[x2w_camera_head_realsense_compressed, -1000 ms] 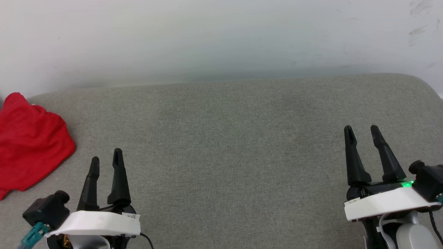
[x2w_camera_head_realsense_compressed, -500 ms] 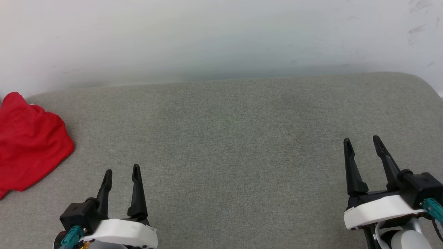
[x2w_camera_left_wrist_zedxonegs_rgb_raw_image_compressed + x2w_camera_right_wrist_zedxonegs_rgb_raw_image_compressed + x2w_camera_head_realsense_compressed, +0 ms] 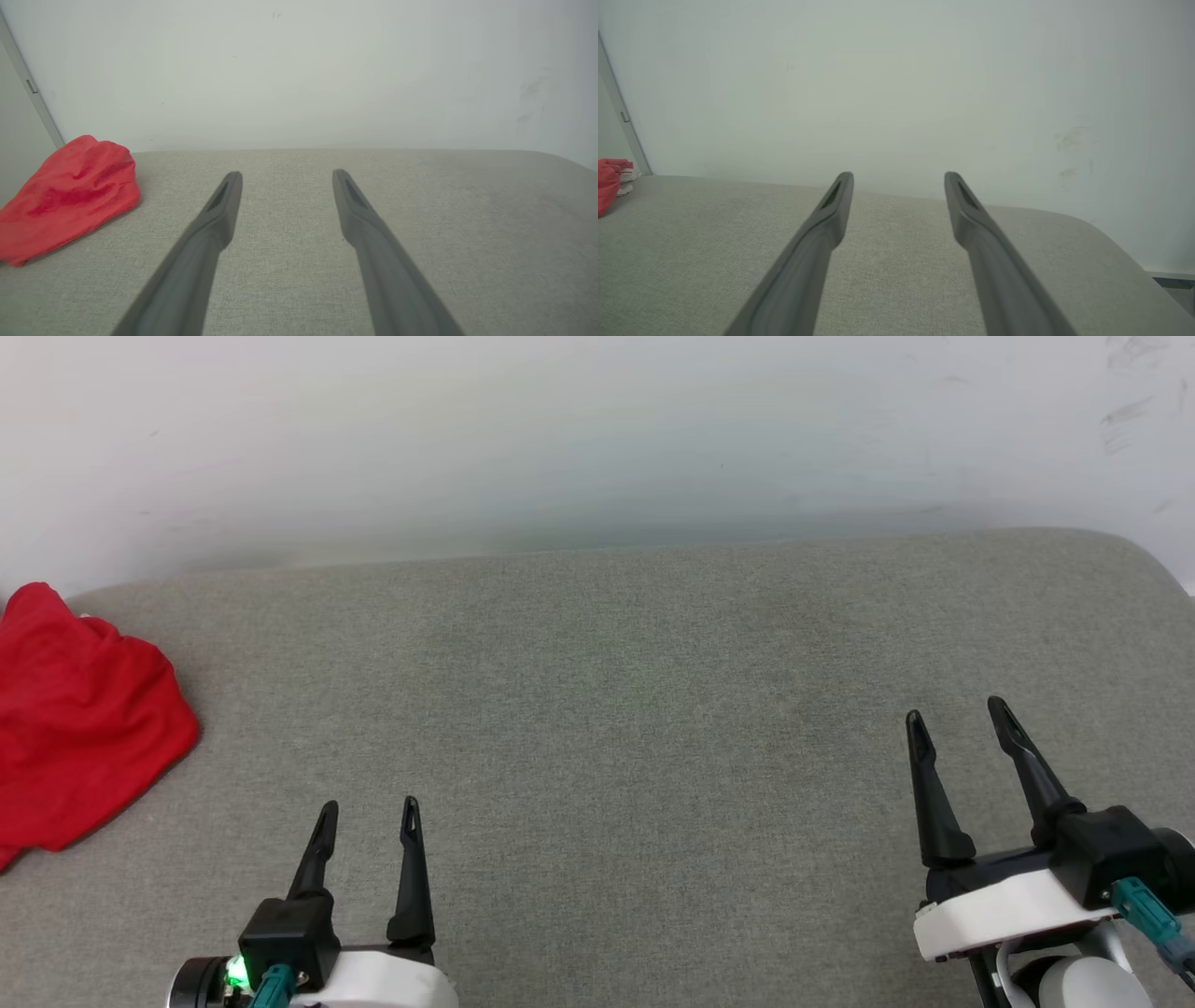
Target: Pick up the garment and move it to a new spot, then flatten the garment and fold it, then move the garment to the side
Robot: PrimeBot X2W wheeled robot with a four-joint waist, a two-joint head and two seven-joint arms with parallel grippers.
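Note:
The garment (image 3: 79, 728) is a crumpled red heap at the far left of the grey cushioned surface (image 3: 616, 709), partly cut off by the head view's left edge. It also lies at the left in the left wrist view as the garment (image 3: 70, 196), and a sliver of the garment (image 3: 608, 189) with a bit of white trim sits at the left edge of the right wrist view. My left gripper (image 3: 369, 812) stands open at the lower left, well to the right of the heap and apart from it. At the lower right my right gripper (image 3: 957, 714) is open, with nothing between its fingers.
A pale wall (image 3: 597, 439) rises right behind the grey surface. The surface rounds off at its far right corner (image 3: 1144, 560). A wide bare stretch of grey fabric lies between the two grippers.
My left gripper has drawn back toward the lower edge and shifted right, away from the garment. The right gripper has sunk a little and edged left. The garment has not moved.

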